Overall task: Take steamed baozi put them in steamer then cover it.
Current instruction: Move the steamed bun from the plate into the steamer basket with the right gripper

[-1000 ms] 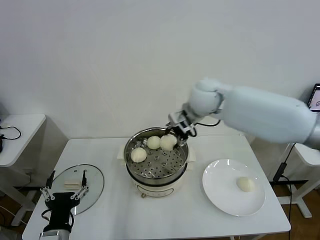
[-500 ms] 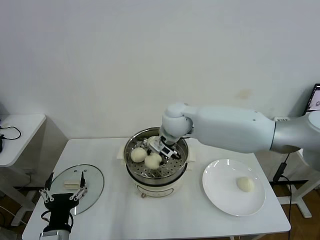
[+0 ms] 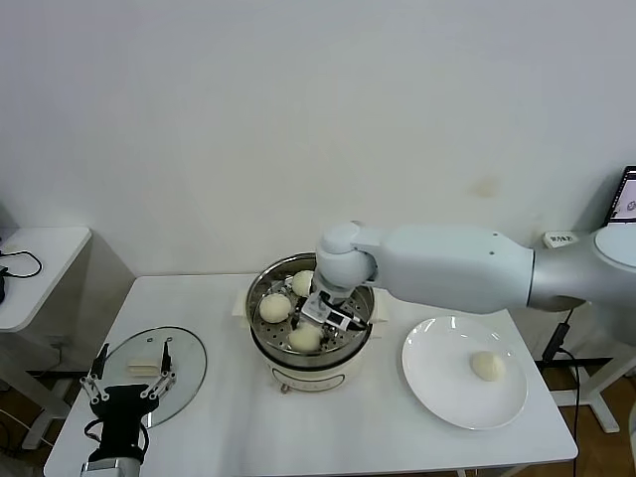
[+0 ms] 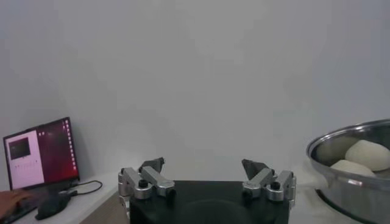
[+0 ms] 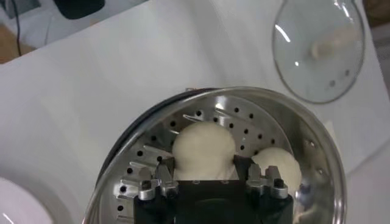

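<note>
Three steamed baozi point(image 3: 305, 339) sit on the perforated tray of the steamer point(image 3: 260, 338) – round buns with no long axis to speak of. The right gripper point(image 3: 320, 320) reaches down into the pot, fingers spread either side of the nearest bun. A fourth bun point(image 3: 487, 366) rests on the white plate point(image 3: 437, 393) just beside the steamer. The cover point(image 3: 184, 370) lies flat on the white table point(image 3: 338, 427), handle up. The left gripper point(image 3: 129, 386) hangs near it with fingers apart – empty. Behind, a plain white wall.
</note>
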`<state>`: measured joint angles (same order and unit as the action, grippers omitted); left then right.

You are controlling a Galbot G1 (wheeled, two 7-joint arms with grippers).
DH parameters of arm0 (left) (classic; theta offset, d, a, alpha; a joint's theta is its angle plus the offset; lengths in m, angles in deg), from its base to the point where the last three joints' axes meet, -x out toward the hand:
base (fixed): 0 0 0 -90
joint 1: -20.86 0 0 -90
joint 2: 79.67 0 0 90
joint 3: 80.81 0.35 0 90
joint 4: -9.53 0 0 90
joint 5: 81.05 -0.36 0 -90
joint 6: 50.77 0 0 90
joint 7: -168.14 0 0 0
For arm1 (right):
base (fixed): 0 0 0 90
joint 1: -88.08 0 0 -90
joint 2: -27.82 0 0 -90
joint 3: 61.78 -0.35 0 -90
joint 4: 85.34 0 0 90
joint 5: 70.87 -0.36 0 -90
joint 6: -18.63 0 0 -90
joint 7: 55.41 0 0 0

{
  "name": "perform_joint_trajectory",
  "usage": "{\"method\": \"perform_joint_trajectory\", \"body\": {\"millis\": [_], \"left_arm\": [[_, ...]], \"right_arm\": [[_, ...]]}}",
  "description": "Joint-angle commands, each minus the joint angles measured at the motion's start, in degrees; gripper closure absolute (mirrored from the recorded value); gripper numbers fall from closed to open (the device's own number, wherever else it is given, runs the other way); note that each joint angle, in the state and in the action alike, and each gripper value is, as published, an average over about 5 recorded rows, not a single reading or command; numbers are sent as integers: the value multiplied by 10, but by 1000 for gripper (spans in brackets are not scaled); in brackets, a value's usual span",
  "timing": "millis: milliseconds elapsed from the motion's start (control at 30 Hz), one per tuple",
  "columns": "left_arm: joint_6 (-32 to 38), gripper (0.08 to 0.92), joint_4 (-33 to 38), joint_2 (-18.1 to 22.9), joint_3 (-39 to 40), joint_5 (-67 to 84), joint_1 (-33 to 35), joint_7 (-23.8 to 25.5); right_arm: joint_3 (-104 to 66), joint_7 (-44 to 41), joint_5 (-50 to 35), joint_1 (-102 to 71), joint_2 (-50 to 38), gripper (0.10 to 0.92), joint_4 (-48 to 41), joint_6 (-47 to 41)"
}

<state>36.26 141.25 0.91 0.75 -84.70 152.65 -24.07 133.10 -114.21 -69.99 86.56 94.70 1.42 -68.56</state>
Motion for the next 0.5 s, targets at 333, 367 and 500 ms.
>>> {"method": "perform_joint_trajectory", "body": {"millis": [333, 367, 500], "left_arm": [[0, 177, -1, -1, 1, 0, -2, 0], [0, 177, -1, -2, 1, 0, -2, 0], [0, 177, 0, -4, -1, 1, -2, 0]], "right_arm": [[-9, 11, 26, 2, -2, 242, -10, 46], [-12, 11, 26, 5, -5, 226, -11, 45], [-26, 8, 23, 20, -30, 205, -6, 39]]}}
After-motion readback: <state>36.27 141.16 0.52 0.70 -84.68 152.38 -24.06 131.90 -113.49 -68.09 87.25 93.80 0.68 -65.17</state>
